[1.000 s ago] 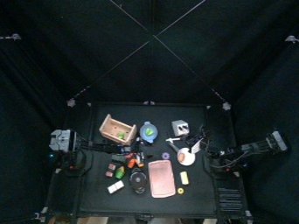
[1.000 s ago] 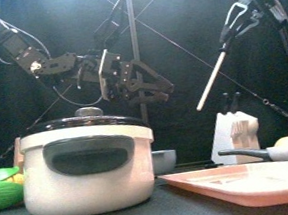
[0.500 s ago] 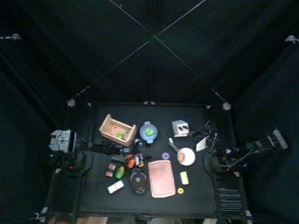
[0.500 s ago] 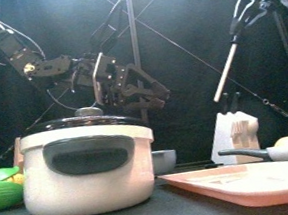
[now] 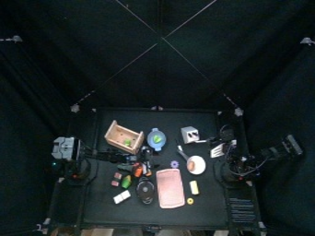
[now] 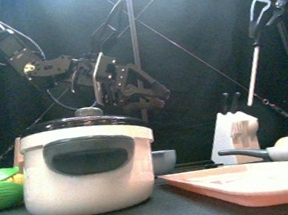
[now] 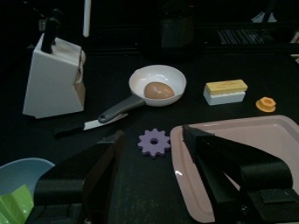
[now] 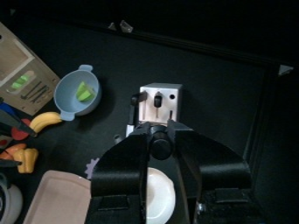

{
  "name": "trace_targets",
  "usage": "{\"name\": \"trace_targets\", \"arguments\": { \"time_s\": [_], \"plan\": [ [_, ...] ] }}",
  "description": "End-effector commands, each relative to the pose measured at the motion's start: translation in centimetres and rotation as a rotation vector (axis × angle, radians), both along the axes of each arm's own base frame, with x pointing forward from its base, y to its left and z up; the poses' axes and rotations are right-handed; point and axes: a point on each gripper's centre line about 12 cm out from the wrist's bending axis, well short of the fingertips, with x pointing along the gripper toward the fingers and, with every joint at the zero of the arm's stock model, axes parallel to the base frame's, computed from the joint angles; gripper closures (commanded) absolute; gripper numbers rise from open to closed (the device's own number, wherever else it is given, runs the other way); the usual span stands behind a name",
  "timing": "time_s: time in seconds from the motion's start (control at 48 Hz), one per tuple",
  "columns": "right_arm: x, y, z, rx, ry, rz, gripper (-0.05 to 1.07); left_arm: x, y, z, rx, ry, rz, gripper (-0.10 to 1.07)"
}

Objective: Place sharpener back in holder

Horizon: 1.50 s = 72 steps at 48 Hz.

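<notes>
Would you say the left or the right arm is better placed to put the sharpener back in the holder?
The right: its gripper holds the sharpener above the holder. The left gripper hangs open, farther off.

I am seeing a cream cooker pot (image 6: 88,170) showing a smooth, slightly glossy enamelled-looking body under a dark shiny lid. The pink tray (image 6: 251,180) is looking like smooth matt plastic. The holder (image 7: 54,77) is appearing as pale, matt, plastic-like block. A tan box (image 5: 123,137) is looking like bare wood. The table (image 5: 211,201) and curtains (image 5: 74,55) are showing matt black, the curtains as cloth.
</notes>
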Motion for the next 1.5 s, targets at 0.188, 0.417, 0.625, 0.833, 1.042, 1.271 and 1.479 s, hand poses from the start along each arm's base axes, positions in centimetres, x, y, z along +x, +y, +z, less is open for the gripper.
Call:
{"name": "trace_targets", "arguments": {
  "time_s": [0.188,0.417,0.625,0.833,1.042,1.271,1.479],
  "plan": [
    [0.1,-0.8,0.1,-0.091,0.008,-0.035,0.52,0.2,0.1,1.0,0.005,-0.035,0.001,0.06],
    [0.1,-1.2,-1.5,-0.120,0.063,-0.062,0.52,0.3,0.1,1.3,0.001,-0.049,0.004,0.06],
    [0.3,-1.4,-2.2,-0.136,0.094,-0.078,0.52,0.2,0.3,2.0,-0.009,-0.129,0.025,0.06],
    [0.6,-1.7,-1.6,-0.181,0.069,-0.073,0.52,0.1,0.0,2.1,-0.024,-0.159,0.035,0.06],
    [0.8,-1.7,-1.5,-0.195,0.057,-0.061,0.52,0.1,-0.4,2.5,-0.036,-0.194,0.042,0.06],
    [1.2,-1.9,-1.6,-0.216,0.064,-0.064,0.52,0.2,-0.4,2.4,-0.036,-0.195,0.044,0.06],
    [1.2,-2.3,-2.2,-0.213,0.077,-0.077,0.52,0.1,-0.4,2.4,-0.036,-0.195,0.044,0.06]
  ]
}}
